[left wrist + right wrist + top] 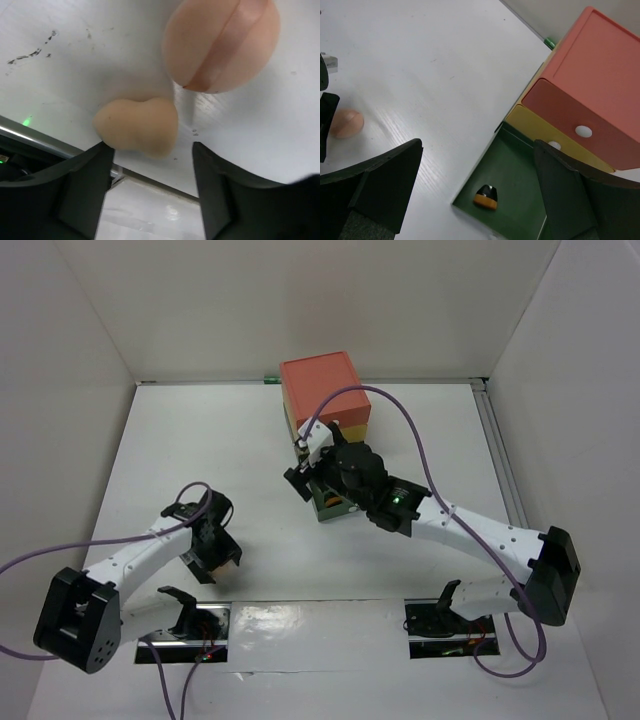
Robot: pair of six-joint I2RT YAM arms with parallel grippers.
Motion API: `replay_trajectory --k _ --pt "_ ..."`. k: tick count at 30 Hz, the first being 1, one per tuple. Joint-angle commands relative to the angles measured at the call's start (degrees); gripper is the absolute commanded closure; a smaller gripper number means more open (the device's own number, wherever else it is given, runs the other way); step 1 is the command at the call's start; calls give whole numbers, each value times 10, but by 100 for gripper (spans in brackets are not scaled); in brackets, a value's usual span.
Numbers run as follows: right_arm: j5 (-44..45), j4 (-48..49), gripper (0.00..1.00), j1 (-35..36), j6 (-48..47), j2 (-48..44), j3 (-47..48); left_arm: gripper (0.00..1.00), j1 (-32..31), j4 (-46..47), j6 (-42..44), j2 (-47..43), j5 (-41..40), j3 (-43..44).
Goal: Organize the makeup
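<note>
Sponge [137, 127] is found just ahead of the left gripper [150, 165], fingers apart, long axis across the gap (puff [220, 45] beyond), by the desk [200, 440] near edge; right gripper [477, 150], also spread, is farther.

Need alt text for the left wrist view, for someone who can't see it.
The open left gripper frames a peach gourd-shaped makeup sponge lying on the white table just ahead of its black fingertips. A round peach powder puff with a ribbon band lies just beyond.
</note>
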State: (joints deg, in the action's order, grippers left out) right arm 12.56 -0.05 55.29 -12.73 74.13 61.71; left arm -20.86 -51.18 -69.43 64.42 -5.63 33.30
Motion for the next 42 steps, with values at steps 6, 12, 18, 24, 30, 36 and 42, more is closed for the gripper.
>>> replay_trajectory --k 6,12,18,24,30,36,42 --pt "-3 -1 1 -13 10 -38 -26 61 -35 57 3 78 -11 24" --pt "-3 -6 1 -19 16 -54 -32 100 -71 41 10 104 -36 90" --pt "10 6 1 -25 21 -76 -51 100 -143 35 46 93 -54 179" --pt "197 6 0 -37 109 -108 -65 100 -246 77 151 160 -74 364" --pt "305 -88 0 -109 226 -172 -71 100 -251 191 242 316 -2 490" --pt "271 -129 0 -144 238 -199 -77 47 -251 167 261 433 26 611" --pt "265 -138 0 -149 233 -204 -77 4 -251 147 240 334 -49 551"
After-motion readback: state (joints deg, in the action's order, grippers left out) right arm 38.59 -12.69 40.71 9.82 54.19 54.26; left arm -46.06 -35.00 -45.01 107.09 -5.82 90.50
